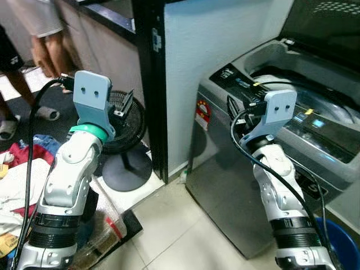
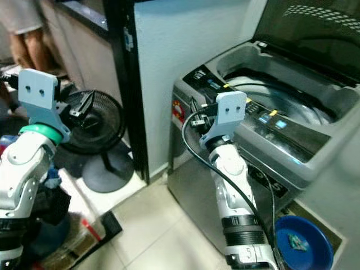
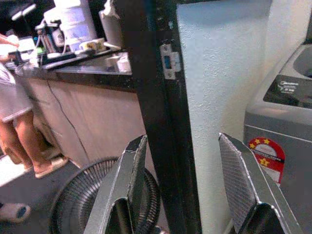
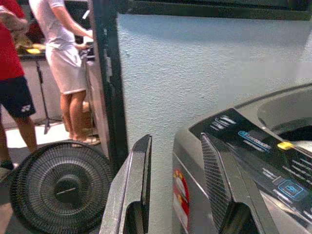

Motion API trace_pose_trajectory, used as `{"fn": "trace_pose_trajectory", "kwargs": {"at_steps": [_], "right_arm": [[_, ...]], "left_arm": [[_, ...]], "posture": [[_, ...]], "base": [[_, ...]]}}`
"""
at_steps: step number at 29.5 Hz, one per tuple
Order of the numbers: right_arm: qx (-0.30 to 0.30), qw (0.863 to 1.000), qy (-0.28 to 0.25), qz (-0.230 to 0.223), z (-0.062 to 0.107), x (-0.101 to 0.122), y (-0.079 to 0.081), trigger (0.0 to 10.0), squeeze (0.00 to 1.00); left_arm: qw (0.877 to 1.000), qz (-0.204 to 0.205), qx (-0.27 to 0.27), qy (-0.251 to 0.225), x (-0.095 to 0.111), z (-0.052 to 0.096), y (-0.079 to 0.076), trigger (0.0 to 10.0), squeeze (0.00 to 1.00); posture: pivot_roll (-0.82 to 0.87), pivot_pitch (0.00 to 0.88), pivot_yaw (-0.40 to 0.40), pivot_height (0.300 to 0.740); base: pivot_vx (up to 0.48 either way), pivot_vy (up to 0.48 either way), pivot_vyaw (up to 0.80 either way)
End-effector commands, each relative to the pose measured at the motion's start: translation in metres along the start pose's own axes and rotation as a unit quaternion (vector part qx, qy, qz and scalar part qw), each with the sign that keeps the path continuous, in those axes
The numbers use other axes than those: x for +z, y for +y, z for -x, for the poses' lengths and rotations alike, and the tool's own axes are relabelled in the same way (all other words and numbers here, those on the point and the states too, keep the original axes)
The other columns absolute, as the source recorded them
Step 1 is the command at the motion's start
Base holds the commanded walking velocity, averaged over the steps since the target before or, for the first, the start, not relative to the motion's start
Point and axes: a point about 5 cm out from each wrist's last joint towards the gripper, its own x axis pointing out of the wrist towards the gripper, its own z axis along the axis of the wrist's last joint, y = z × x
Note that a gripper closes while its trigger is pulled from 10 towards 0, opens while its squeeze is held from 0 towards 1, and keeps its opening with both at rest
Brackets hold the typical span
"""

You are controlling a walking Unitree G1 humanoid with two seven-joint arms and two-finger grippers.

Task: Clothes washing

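Note:
A grey top-loading washing machine (image 1: pixel 225 185) stands at the right with its dark lid (image 2: pixel 315 34) raised and its drum (image 2: pixel 281 95) exposed. A heap of red, white and blue clothes (image 1: pixel 17 174) lies on the floor at the far left. My left gripper (image 3: pixel 183 190) is held up in front of a floor fan and the black door frame, open, with nothing between its fingers. My right gripper (image 4: pixel 178 190) hovers by the machine's near left corner, beside the control panel (image 4: pixel 263 146). It is open and holds nothing.
A black floor fan (image 1: pixel 121 140) stands left of the black door frame (image 1: pixel 152 84) and the white wall (image 1: pixel 214 39). A blue basin (image 2: pixel 301 242) sits on the floor at the lower right. Two people (image 4: pixel 66 53) stand by a counter (image 3: pixel 73 63) at the back left.

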Motion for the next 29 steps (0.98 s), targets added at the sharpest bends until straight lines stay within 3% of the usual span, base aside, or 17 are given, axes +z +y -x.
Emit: {"fn": "trace_pose_trajectory", "kwargs": {"at_steps": [1, 24, 29], "right_arm": [[0.009, 1.000, 0.002, -0.006, 0.000, -0.002, 0.006, 10.0, 0.00], [0.023, 1.000, 0.004, -0.020, 0.001, -0.005, 0.015, 10.0, 0.00], [0.042, 0.999, 0.007, -0.033, 0.002, -0.006, 0.026, 10.0, 0.00]], "left_arm": [[1.000, -0.006, 0.012, 0.009, -0.004, 0.003, 0.006, 10.0, 0.00], [1.000, -0.012, 0.025, 0.015, -0.009, 0.002, 0.008, 10.0, 0.00], [0.999, -0.020, 0.034, 0.011, -0.009, 0.000, 0.009, 10.0, 0.00]], "posture": [[0.08, 0.027, 0.012, 0.740], [0.09, 0.026, 0.014, 0.740], [0.09, 0.027, 0.016, 0.740]], "base": [[0.000, 0.000, 0.79], [0.000, 0.000, 0.79], [0.186, 0.000, 0.00]]}}
